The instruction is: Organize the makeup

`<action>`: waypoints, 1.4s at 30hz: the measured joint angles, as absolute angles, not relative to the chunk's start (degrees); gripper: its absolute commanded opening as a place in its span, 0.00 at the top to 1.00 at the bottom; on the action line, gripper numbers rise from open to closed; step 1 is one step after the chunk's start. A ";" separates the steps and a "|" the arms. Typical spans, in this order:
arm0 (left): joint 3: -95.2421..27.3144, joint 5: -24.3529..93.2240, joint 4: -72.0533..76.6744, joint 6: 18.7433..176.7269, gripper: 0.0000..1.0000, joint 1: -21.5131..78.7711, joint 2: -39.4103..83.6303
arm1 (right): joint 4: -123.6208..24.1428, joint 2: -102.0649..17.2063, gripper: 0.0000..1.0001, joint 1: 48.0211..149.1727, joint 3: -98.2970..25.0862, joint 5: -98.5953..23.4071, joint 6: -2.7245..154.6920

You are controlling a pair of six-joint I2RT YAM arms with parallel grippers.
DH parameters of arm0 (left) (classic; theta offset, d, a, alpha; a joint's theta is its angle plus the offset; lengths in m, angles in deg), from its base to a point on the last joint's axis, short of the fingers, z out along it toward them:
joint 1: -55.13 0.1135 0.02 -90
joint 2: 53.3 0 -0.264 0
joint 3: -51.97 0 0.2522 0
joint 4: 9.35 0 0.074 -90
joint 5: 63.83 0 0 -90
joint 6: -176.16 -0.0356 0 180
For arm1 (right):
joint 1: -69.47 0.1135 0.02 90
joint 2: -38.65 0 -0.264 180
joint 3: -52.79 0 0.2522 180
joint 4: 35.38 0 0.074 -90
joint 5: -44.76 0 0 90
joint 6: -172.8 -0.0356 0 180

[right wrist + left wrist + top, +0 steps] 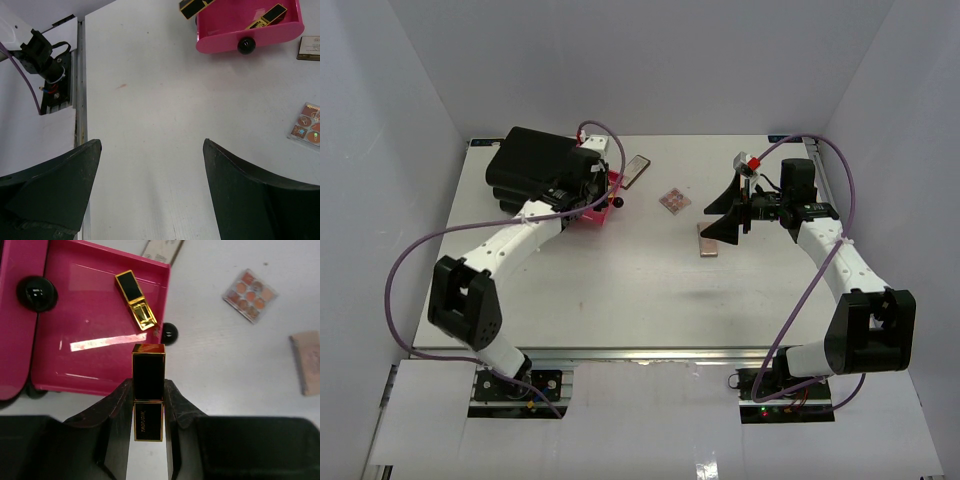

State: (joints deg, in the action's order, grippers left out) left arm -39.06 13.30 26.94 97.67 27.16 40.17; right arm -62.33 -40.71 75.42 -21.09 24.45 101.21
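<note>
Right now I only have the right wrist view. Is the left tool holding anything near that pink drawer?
Observer: Yes. The left tool is shut on a black and gold tube, and the tube's tip is over the near rim of the open pink drawer.
Operator: Okay. Is there any makeup close to my own tool that my frame misses?
Observer: Yes. A pink rectangular palette lies flat on the table right by the open right tool, outside what your camera shows.
</note>
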 measured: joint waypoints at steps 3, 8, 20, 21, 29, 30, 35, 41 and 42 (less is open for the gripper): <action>-43.10 10.30 28.48 95.43 0.89 27.23 46.40 | -62.31 -41.10 0.11 75.20 -21.09 24.38 101.21; -46.69 7.00 29.59 92.83 0.68 27.23 53.66 | -62.31 -41.65 0.11 74.99 -21.08 24.32 101.21; -48.92 4.98 30.94 90.73 0.31 27.23 55.34 | -62.31 -41.71 0.11 74.57 -21.07 24.13 101.21; -49.01 5.61 30.92 90.84 0.31 27.21 55.30 | -62.31 -41.71 0.11 74.55 -21.07 24.13 101.21; -52.20 14.61 31.35 92.37 0.53 24.71 53.88 | -62.31 -41.85 0.11 74.31 -21.07 23.89 101.21; -52.84 16.01 31.24 92.62 0.61 23.92 53.86 | -62.31 -41.96 0.11 74.30 -21.07 23.85 101.21; -55.41 19.56 30.65 92.88 0.68 19.35 55.70 | -62.31 -42.57 0.11 74.07 -21.07 23.48 101.21; -56.38 16.77 29.87 90.56 0.64 17.27 64.45 | -62.31 -42.74 0.11 73.29 -21.07 23.28 101.21; -56.38 15.43 29.94 89.92 0.63 17.35 66.26 | -62.31 -42.82 0.11 73.27 -21.07 23.25 101.21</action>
